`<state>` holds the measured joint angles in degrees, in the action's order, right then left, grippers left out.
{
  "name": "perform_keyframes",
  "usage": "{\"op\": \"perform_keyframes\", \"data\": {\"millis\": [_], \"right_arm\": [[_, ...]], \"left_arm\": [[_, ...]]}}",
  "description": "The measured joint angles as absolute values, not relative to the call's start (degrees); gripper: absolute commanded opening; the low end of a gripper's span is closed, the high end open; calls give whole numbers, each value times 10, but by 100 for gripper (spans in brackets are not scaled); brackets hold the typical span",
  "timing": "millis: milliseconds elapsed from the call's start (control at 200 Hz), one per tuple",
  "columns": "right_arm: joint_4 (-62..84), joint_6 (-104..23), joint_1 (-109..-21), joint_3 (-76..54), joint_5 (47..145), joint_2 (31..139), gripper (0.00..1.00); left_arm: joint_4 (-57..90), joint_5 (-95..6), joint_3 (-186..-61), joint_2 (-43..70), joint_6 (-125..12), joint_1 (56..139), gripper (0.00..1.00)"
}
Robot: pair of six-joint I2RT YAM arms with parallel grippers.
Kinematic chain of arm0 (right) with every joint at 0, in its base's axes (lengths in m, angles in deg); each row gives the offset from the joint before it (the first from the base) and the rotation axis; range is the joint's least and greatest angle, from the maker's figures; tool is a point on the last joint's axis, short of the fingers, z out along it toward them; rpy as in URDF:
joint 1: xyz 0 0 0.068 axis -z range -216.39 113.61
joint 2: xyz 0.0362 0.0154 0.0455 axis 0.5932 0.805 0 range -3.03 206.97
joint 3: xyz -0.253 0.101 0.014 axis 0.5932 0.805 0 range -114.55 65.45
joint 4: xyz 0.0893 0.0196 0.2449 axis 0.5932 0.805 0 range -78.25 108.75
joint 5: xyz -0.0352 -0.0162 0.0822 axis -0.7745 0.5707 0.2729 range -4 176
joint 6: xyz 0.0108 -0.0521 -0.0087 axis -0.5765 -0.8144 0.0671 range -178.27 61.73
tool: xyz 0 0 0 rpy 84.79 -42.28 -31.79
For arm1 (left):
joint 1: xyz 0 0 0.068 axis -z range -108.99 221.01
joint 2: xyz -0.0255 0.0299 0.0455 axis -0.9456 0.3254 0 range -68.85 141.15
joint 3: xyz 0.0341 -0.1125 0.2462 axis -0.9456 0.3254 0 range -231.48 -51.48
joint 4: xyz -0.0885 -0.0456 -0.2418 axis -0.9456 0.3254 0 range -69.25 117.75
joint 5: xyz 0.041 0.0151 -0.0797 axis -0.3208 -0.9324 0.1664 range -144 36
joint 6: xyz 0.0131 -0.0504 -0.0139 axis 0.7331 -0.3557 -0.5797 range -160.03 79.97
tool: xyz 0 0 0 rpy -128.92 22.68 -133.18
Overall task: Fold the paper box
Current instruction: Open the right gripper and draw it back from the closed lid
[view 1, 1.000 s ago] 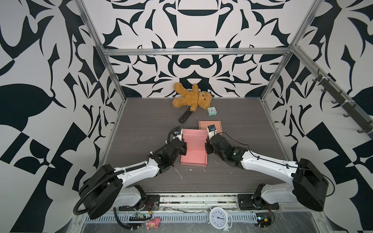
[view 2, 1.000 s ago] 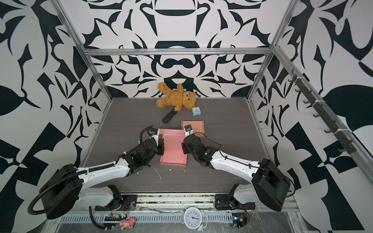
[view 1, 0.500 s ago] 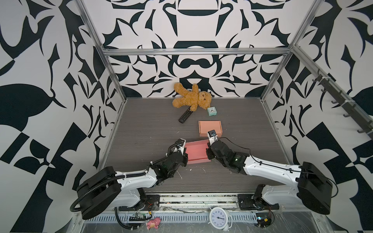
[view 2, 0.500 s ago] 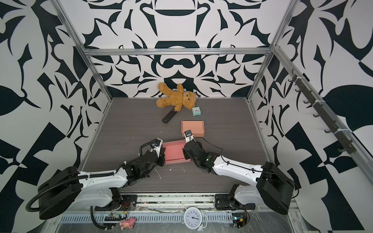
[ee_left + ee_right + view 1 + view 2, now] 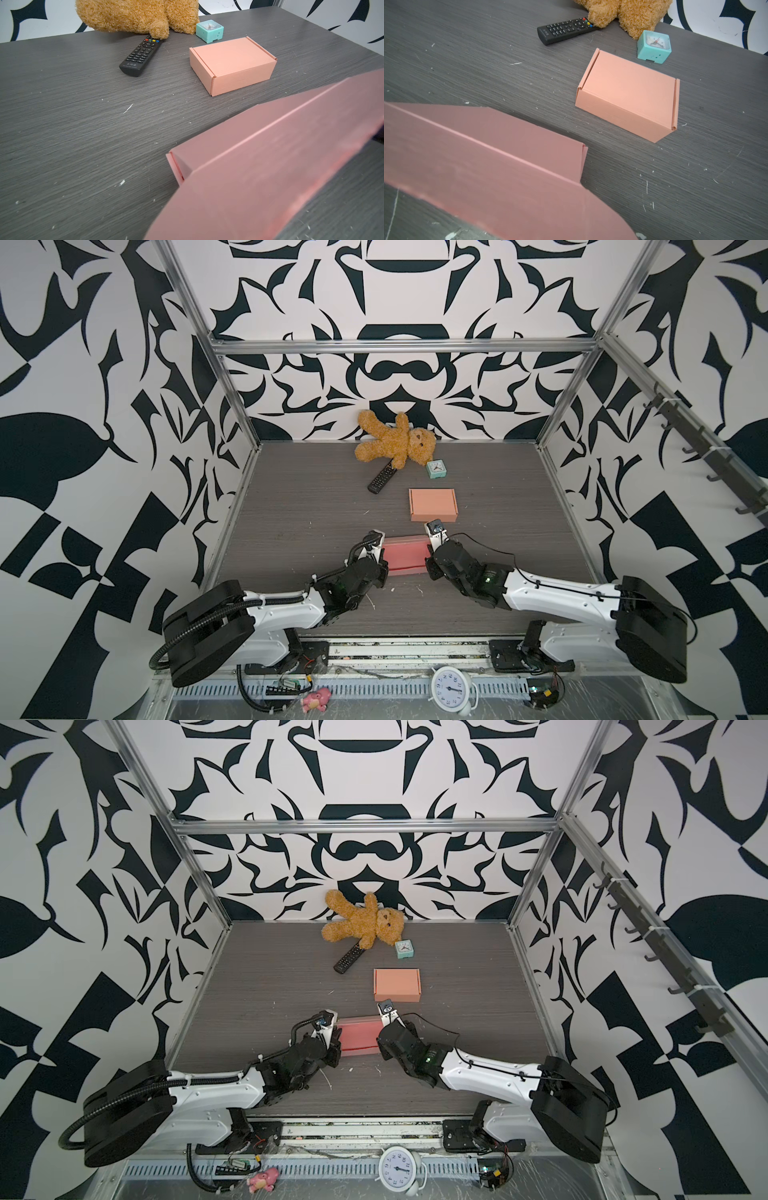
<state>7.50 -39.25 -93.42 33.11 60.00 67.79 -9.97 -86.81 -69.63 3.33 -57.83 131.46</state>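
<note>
In both top views the pink paper box (image 5: pixel 405 553) (image 5: pixel 359 1036) lies near the table's front, with its lid still partly raised. My left gripper (image 5: pixel 377 561) (image 5: pixel 332 1042) is at the box's left end and my right gripper (image 5: pixel 430 560) (image 5: pixel 382 1041) at its right end. In the left wrist view the paper box (image 5: pixel 270 166) has a rounded side flap running down over the jaws and hiding them. The right wrist view shows the paper box (image 5: pixel 488 166) the same way. Each gripper looks shut on a lid side flap.
A closed orange box (image 5: pixel 433 504) sits just behind the right gripper. Further back lie a black remote (image 5: pixel 381 477), a brown teddy bear (image 5: pixel 395 445) and a small teal clock (image 5: pixel 436 468). Patterned walls stand on three sides. A white clock (image 5: pixel 448 689) sits on the front rail.
A second ago the lid lay open toward the back. Both grippers have swung it up and partway forward and drawn nearer the front edge. Little has moved in the last half second.
</note>
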Motion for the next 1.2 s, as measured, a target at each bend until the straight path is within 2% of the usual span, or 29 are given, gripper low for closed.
{"op": "perform_keyframes", "data": {"millis": [530,725,995,1200], "right_arm": [[63,-389,-940,367,607,656,22],[60,-384,-940,390,608,640,33],[56,-374,-940,427,628,605,57],[58,-394,-940,434,680,592,62]], "left_arm": [[-114,-868,-688,71,-593,1338,12],[-116,-868,-688,73,-601,1340,12],[-121,-868,-687,84,-614,1340,12],[-136,-868,-687,102,-621,1340,12]]}}
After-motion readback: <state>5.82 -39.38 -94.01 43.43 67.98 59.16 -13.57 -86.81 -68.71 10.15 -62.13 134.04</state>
